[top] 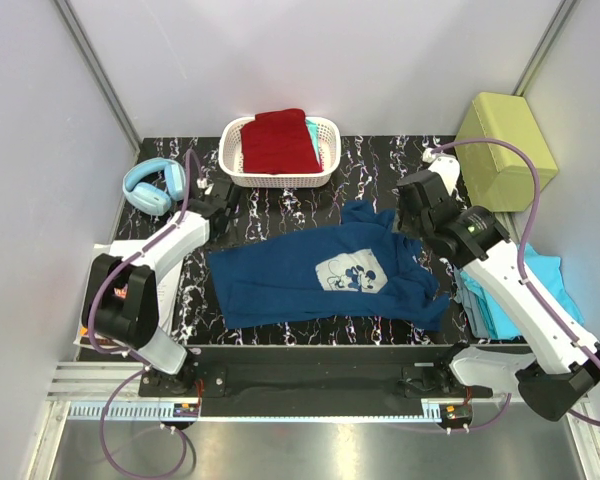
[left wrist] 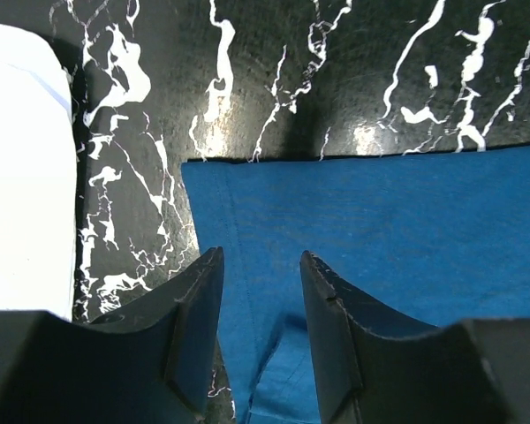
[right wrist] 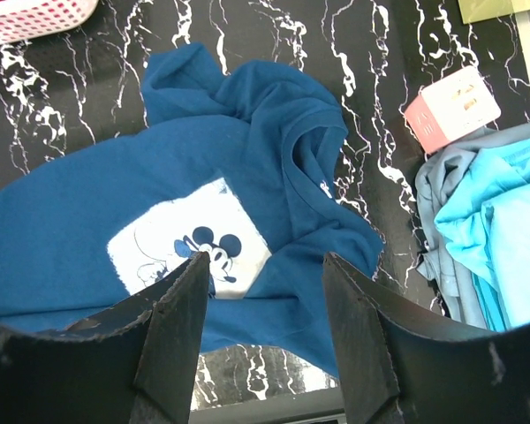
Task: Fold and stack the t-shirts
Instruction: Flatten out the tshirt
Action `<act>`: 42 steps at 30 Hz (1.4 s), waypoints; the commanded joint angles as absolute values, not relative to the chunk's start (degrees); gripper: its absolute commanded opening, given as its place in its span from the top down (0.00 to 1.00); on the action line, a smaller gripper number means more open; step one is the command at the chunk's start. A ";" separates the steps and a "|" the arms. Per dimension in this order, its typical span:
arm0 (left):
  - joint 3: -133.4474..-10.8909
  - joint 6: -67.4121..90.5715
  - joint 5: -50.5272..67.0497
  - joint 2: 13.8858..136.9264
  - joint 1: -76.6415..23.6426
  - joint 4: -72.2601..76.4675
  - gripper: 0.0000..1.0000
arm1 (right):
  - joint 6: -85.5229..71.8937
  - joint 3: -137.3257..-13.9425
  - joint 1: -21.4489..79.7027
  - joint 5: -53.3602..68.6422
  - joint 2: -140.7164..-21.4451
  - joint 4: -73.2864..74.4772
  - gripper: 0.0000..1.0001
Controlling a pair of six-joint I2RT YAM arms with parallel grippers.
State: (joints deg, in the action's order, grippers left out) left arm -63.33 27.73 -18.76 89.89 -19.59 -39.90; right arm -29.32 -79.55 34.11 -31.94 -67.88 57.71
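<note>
One navy t-shirt [top: 310, 275], mouse print up, spread across black marbled table [top: 380, 165] between both arms. Claws: left gripper [left wrist: 261, 256] partly parted over the hem corner, nothing clamped; right gripper [right wrist: 265, 261] wide apart, raised above the collar end, empty. Dark red t-shirt [top: 278, 140] in white basket [top: 325, 128] at back. Turquoise t-shirts [top: 540, 285] piled at right edge.

Navy tee [top: 310, 285] spread print-up, right end rumpled; dark red tee [top: 278, 142] in basket [top: 280, 180]; turquoise tees [top: 558, 285] piled right.
</note>
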 commanded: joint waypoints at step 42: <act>-64.25 23.81 -15.73 98.81 -15.82 -33.66 0.62 | -29.09 -74.44 33.75 -32.08 -66.88 55.81 0.39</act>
